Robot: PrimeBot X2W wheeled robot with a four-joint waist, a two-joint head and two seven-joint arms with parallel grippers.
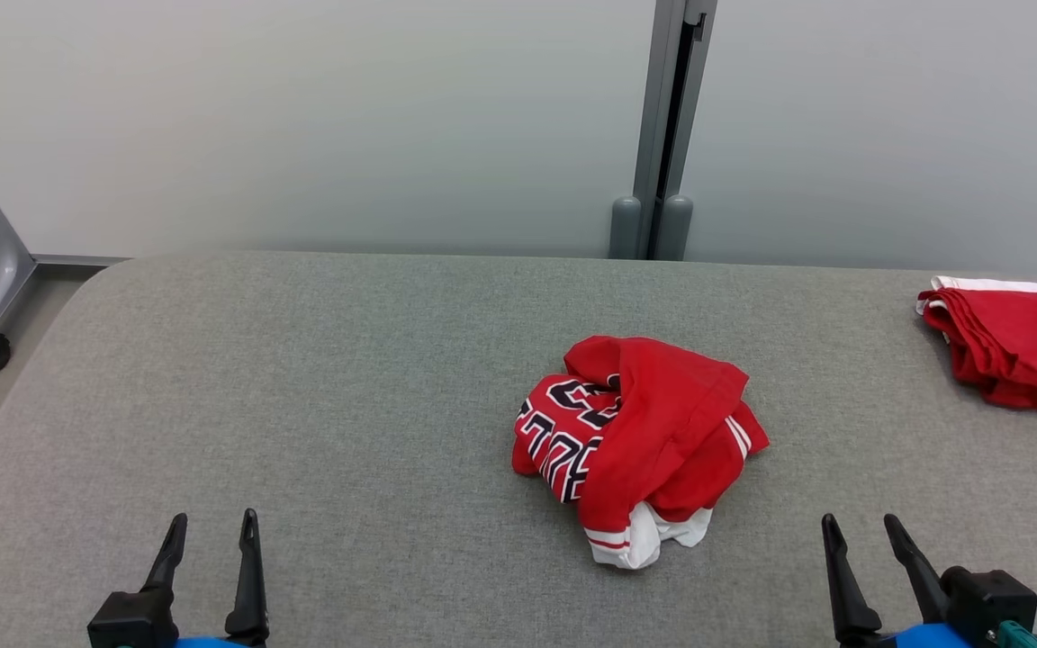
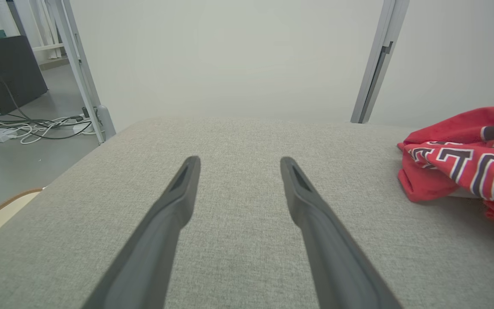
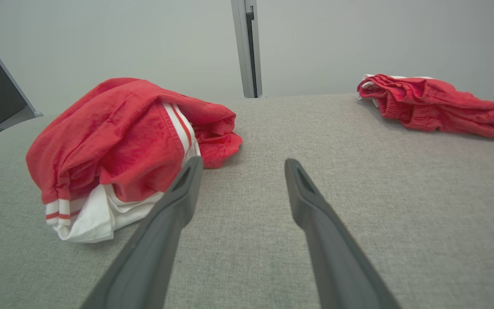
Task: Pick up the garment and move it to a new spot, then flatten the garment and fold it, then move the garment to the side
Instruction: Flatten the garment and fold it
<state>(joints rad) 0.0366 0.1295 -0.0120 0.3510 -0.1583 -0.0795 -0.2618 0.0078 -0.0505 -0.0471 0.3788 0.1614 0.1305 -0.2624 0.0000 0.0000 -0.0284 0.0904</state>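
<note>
Head view shows our left gripper (image 1: 214, 516) and right gripper (image 1: 859, 517) open and empty, the shirt (image 1: 635, 441) bunched up ahead between them, so nothing looks done yet.

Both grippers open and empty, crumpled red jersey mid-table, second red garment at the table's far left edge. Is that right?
No: the second red garment sits at the far right edge of the table, as the head view shows. The left gripper and right gripper are open and empty, and the crumpled red jersey lies mid-table.
</note>
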